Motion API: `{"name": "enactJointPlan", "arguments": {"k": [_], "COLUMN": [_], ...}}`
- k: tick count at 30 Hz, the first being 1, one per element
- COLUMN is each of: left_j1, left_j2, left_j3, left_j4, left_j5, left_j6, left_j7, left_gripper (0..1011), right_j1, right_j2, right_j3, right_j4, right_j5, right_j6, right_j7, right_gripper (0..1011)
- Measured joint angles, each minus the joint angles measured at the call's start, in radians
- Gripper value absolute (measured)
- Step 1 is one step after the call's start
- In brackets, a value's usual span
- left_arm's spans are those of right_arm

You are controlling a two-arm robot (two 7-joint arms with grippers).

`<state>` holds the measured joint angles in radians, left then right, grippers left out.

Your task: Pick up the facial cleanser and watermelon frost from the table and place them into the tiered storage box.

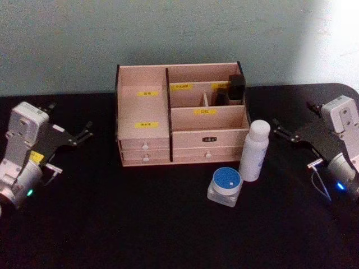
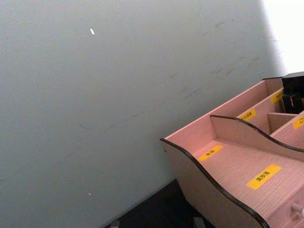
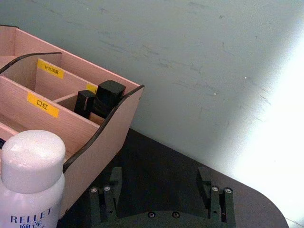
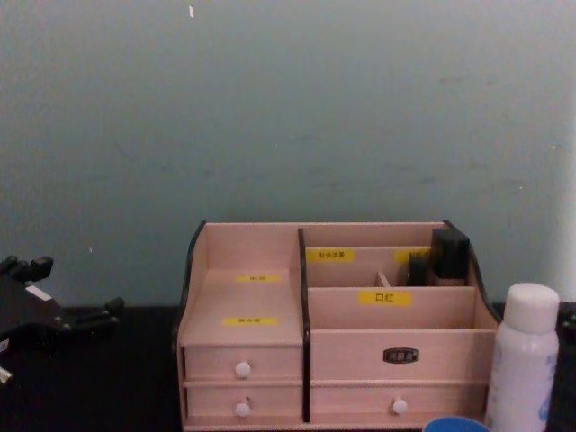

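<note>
Left pincer [image 1: 87,130] and right pincer [image 1: 279,128] both wide, empty, flanking the tiered storage box [image 1: 143,106] — white facial cleanser bottle [image 1: 254,150] and blue-lidded jar [image 1: 224,186] stand on the surface [image 1: 140,224] just in front.

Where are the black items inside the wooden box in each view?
Head: black items in the box's back right compartment.
Left wrist: black items at the box's far corner.
Right wrist: black items beyond the white bottle.
Chest: black items, back right compartment.
Shared landmark: yellow labels.
</note>
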<state>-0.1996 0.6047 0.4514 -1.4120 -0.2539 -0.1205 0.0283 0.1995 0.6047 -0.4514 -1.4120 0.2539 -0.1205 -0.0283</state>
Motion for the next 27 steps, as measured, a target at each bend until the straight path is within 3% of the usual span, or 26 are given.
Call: {"name": "enactJointPlan", "arguments": {"k": [27], "left_j1": [0.000], "left_j2": [0.000], "left_j3": [0.000], "left_j4": [0.000], "left_j5": [0.000], "left_j6": [0.000], "left_j7": [0.000], "left_gripper": [1001], "right_j1": [0.000], "right_j2": [0.000], "right_j3": [0.000], "right_j4": [0.000], "right_j5": [0.000], "right_j6": [0.000], "right_j7": [0.000], "right_gripper": [1002]}}
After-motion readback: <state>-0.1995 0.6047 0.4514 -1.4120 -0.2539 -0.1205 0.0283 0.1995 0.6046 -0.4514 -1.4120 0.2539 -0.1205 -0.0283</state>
